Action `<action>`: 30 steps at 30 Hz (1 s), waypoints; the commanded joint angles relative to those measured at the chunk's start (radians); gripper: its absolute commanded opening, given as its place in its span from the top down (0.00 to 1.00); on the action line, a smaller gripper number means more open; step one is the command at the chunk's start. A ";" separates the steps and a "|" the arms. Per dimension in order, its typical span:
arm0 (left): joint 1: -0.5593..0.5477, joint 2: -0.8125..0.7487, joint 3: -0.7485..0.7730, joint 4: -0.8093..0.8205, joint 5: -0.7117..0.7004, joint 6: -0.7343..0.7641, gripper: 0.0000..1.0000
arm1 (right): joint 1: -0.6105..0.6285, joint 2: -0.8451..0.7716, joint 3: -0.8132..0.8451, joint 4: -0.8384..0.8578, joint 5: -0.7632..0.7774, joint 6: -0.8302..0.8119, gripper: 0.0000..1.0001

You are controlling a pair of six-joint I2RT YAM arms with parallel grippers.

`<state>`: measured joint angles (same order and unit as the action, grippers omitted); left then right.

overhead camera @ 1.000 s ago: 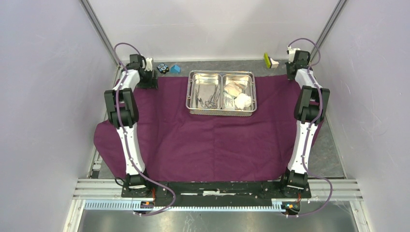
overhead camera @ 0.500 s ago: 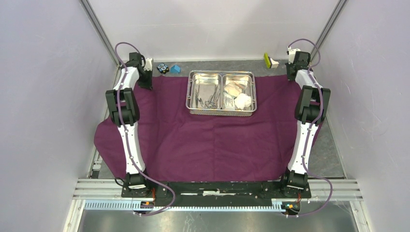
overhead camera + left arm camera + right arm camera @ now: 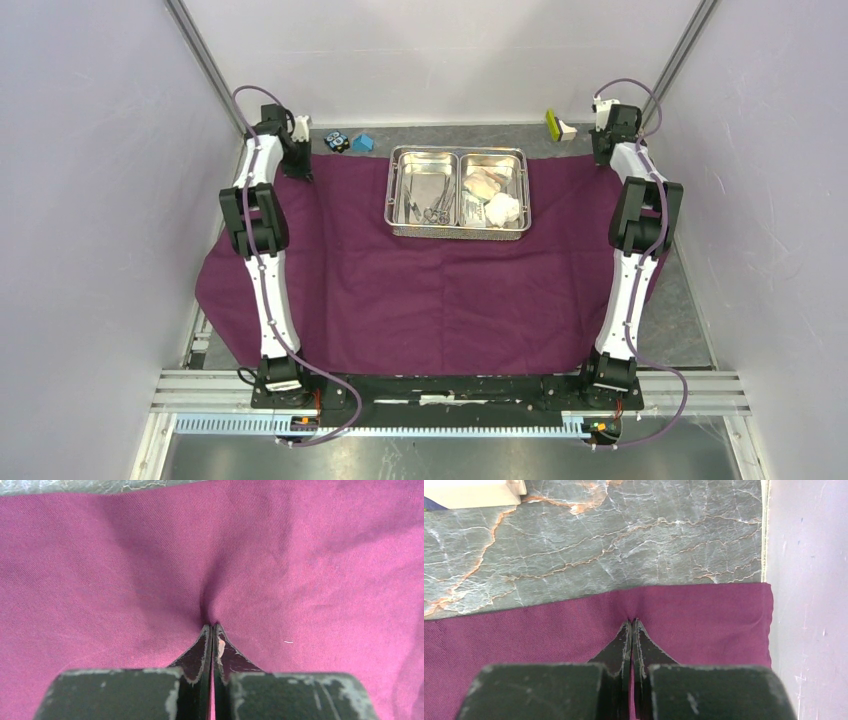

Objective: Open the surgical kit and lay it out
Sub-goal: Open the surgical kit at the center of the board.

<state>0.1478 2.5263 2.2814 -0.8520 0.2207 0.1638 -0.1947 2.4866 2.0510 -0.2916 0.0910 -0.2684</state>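
The purple cloth wrap [image 3: 430, 280] lies spread over the table. On its far middle stands the steel tray [image 3: 459, 231]; forceps [image 3: 436, 208] lie in its left compartment, a white packet [image 3: 473, 210] and gauze wads [image 3: 502, 208] in the right. My left gripper [image 3: 300, 170] is at the cloth's far left corner, shut on a pinched fold of the cloth wrap [image 3: 150, 580]; in the left wrist view the left gripper [image 3: 213, 626] has cloth bunched at its tips. My right gripper [image 3: 603, 155] is at the far right corner. There the right gripper [image 3: 631, 621] is shut on the edge of the cloth wrap [image 3: 704, 615].
A small black-and-blue object [image 3: 336, 141] and a blue block [image 3: 363, 143] sit on the marble behind the left corner. A yellow-green piece and a white block [image 3: 560, 127] lie at the far right. Enclosure walls [image 3: 809, 580] stand close to both arms.
The left gripper moved toward the far left corner and closed on the cloth. The right arm has not moved.
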 commanded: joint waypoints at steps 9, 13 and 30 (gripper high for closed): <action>0.059 0.013 0.037 0.021 -0.038 -0.052 0.98 | 0.002 0.055 0.139 0.018 0.077 -0.032 1.00; 0.063 0.015 0.034 0.021 -0.032 -0.056 0.98 | 0.001 0.068 0.144 0.019 0.078 -0.034 1.00; 0.064 0.038 0.096 0.056 -0.053 -0.100 0.98 | 0.002 0.102 0.213 0.050 0.095 -0.038 1.00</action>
<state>0.1776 2.5389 2.3070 -0.8658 0.2375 0.0990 -0.1764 2.5717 2.1956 -0.3332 0.1253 -0.2859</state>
